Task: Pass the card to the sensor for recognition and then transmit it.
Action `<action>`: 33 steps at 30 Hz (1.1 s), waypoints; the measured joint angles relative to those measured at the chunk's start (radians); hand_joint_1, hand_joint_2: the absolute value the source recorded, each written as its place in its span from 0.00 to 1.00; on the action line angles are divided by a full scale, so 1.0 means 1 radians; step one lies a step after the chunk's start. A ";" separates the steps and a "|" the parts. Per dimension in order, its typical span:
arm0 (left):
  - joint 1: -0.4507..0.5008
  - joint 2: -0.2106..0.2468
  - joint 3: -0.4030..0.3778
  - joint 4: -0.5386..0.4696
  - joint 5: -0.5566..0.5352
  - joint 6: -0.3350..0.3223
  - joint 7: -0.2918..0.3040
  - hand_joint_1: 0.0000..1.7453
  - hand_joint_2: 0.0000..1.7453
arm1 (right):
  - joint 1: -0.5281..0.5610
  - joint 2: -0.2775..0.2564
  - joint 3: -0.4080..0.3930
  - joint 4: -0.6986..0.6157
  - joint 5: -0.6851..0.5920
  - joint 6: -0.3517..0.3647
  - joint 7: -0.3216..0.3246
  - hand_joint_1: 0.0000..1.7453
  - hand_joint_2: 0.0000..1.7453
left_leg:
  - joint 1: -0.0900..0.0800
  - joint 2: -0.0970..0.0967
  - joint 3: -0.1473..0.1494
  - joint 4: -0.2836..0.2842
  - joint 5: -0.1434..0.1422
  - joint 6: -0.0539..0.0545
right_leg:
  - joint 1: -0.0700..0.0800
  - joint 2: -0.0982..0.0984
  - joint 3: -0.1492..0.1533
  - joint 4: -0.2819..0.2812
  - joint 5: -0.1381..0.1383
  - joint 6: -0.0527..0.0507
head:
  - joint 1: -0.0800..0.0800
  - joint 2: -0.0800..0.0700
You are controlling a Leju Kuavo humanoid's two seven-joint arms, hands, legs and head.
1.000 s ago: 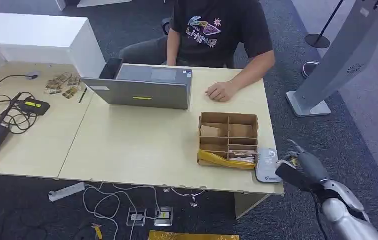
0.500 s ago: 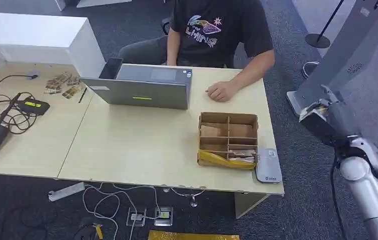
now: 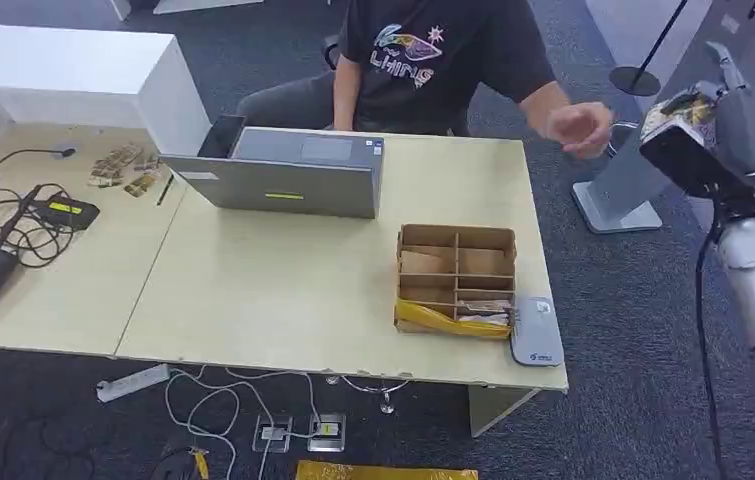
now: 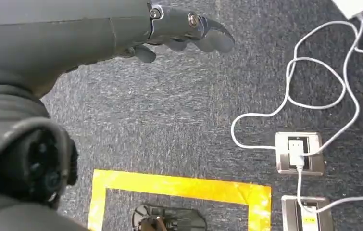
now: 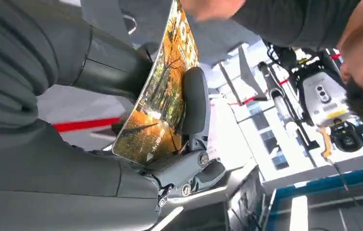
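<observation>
Your right hand (image 5: 169, 139) pinching the card (image 5: 162, 91) up high off the bench's (image 3: 283, 290) far right, person's hand (image 3: 578, 128) reaching close, left hand (image 4: 184, 31) hanging loose, fingers apart, holding nothing.

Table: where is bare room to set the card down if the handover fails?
The table is bare between the laptop and its front edge, left of the cardboard box. Its left end is crowded with cables.

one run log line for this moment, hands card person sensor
right hand: raised, holds card | left hand: hangs over floor, holds nothing | person's hand: reaching toward card | sensor: on table edge beside box
</observation>
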 joint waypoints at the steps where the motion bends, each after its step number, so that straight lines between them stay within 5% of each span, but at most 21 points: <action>1: 0.000 0.001 0.000 -0.001 -0.002 -0.001 -0.003 0.00 0.00 | -0.028 0.010 0.015 0.033 0.015 -0.002 -0.006 1.00 1.00 | 0.000 0.000 0.000 0.000 0.000 0.000 | 0.000 0.000 0.000 0.000 0.000 0.000 | 0.000 0.000; 19: 0.002 0.016 -0.002 -0.016 -0.012 -0.025 0.013 0.00 0.00 | -0.164 0.143 0.180 0.410 0.088 -0.025 0.053 1.00 1.00 | 0.001 -0.003 -0.001 0.000 0.001 -0.001 | 0.001 -0.002 0.000 -0.001 0.000 0.000 | 0.000 0.000; 20: 0.003 0.017 -0.003 -0.017 -0.012 -0.025 0.013 0.00 0.00 | -0.164 0.144 0.184 0.419 0.088 -0.026 0.058 0.90 1.00 | 0.001 -0.003 -0.001 0.000 0.001 -0.001 | 0.001 -0.002 0.000 -0.001 0.000 0.000 | 0.000 0.000; 21: 0.003 0.018 -0.003 -0.018 -0.012 -0.025 0.013 0.00 0.00 | -0.164 0.146 0.188 0.431 0.087 -0.028 0.064 0.01 1.00 | 0.001 -0.003 0.000 0.000 0.001 -0.001 | 0.001 -0.002 0.000 -0.001 0.000 0.000 | 0.000 0.000; 32: 0.005 0.021 -0.018 -0.024 -0.005 -0.021 0.013 0.00 0.00 | -0.164 0.153 0.198 0.493 0.053 -0.111 0.048 0.00 1.00 | 0.001 -0.002 0.000 0.000 0.001 -0.001 | 0.001 -0.002 0.000 -0.001 0.000 0.000 | 0.000 0.000; 33: 0.005 0.021 -0.021 -0.024 -0.003 -0.019 0.013 0.00 0.00 | -0.164 0.154 0.197 0.495 0.034 -0.125 0.031 0.00 0.00 | 0.001 -0.002 0.000 0.000 0.001 -0.001 | 0.001 -0.002 0.000 -0.001 0.000 0.000 | 0.000 0.000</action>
